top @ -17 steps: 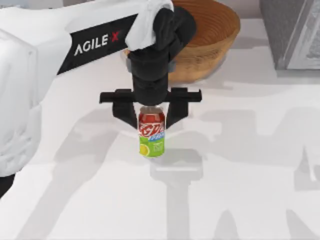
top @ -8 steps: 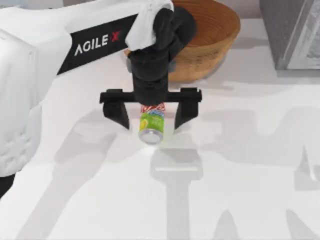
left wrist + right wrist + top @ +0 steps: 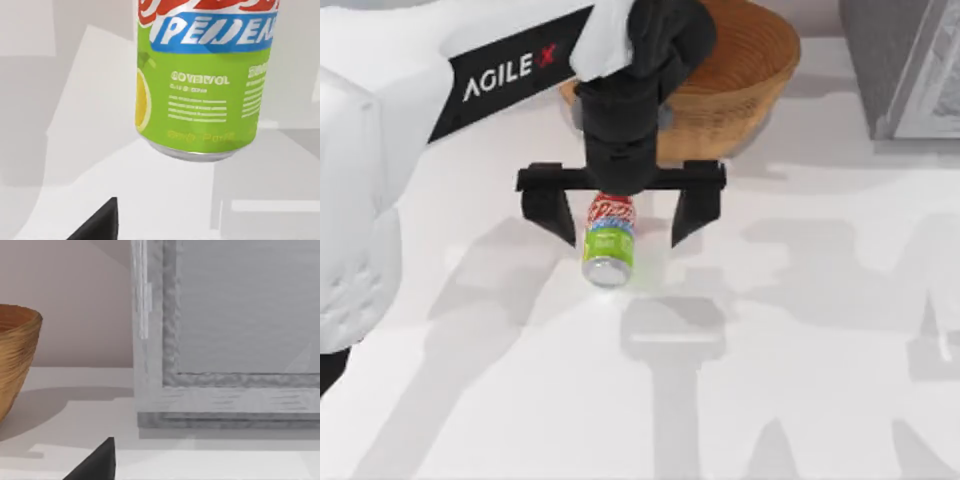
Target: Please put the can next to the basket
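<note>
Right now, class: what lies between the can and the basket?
In the top view, the left tool, fingers spread wide, hangs over the gap between the can and the basket; nothing else sits on the table there.

Can [image 3: 609,245]: lying on the table [image 3: 800,380] near its middle, between the spread fingers of the left gripper [image 3: 621,218], touching neither.
Left gripper: hanging directly over the can.
Basket [image 3: 740,75]: sitting behind the can and gripper, toward the table's far edge.
Grey framed block [image 3: 905,65]: standing right of the basket, at the far right corner.
</note>
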Action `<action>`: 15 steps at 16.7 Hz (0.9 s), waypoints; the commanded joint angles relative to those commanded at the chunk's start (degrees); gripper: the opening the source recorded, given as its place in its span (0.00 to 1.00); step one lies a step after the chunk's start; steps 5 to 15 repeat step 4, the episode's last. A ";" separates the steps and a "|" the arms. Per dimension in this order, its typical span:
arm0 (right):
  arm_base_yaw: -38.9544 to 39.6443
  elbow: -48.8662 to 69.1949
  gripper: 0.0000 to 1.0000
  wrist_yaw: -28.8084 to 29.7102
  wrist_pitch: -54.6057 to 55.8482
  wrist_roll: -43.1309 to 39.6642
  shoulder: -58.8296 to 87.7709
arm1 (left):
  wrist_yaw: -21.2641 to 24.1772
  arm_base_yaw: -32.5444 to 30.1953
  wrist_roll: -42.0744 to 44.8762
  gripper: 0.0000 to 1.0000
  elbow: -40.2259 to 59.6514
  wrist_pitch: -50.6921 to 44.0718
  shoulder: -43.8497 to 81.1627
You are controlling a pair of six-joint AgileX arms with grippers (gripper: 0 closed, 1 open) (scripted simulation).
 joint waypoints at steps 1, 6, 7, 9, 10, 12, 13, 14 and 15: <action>0.00 0.00 1.00 0.00 0.00 0.00 0.00 | 0.02 -0.02 0.01 1.00 1.30 -1.43 -0.10; 0.00 0.00 1.00 0.00 0.00 0.00 0.00 | -0.04 0.05 -0.07 1.00 3.65 -3.85 -0.40; 0.00 0.00 1.00 0.00 0.00 0.00 0.00 | -0.04 0.05 -0.07 1.00 3.65 -3.85 -0.40; 0.00 0.00 1.00 0.00 0.00 0.00 0.00 | -0.04 0.05 -0.07 1.00 3.65 -3.85 -0.40; 0.00 0.00 1.00 0.00 0.00 0.00 0.00 | -0.04 0.05 -0.07 1.00 3.65 -3.85 -0.40; 0.00 0.00 1.00 0.00 0.00 0.00 0.00 | -0.04 0.05 -0.07 1.00 3.65 -3.85 -0.40; 0.00 0.00 1.00 0.00 0.00 0.00 0.00 | -0.04 0.05 -0.07 1.00 3.65 -3.85 -0.40; 0.00 0.00 1.00 0.00 0.00 0.00 0.00 | -0.04 0.05 -0.07 1.00 3.65 -3.85 -0.40; 0.00 0.00 1.00 0.00 0.00 0.00 0.00 | -0.04 0.05 -0.07 1.00 3.65 -3.85 -0.40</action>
